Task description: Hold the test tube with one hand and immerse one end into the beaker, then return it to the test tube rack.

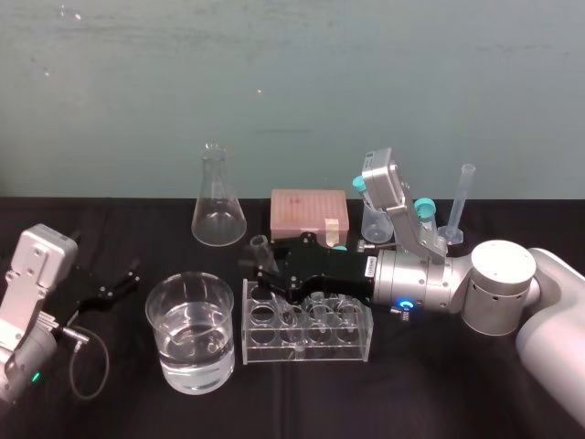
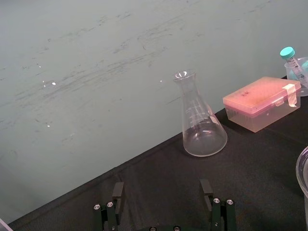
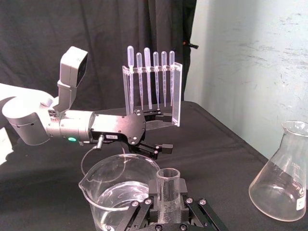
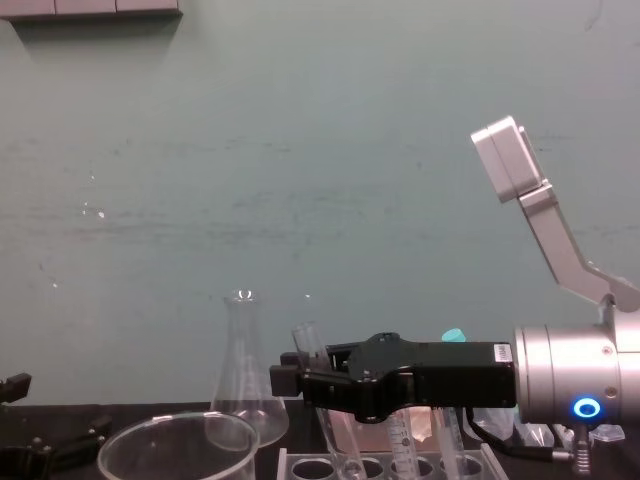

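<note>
Test tube (image 1: 260,247) is near-upright with a slight tilt, lower end at the second hole from the left in the test tube rack (image 1: 356,343). My right gripper (image 1: 267,273) is clamped on its upper part. Beaker (image 1: 189,277) is just left of the rack, so it's a short leftward carry. Left gripper (image 1: 117,285) is parked far left, fingers apart.

No text, brand or number is legible on the bench. Small white sticker (image 1: 370,265) on the black body of the right gripper (image 1: 262,272): print too fine to read. Similar label (image 3: 109,137) on the left gripper (image 3: 162,132): also unreadable. Conical flask (image 2: 203,130) carries faint printed scale marks, but no figures can be made out.
</note>
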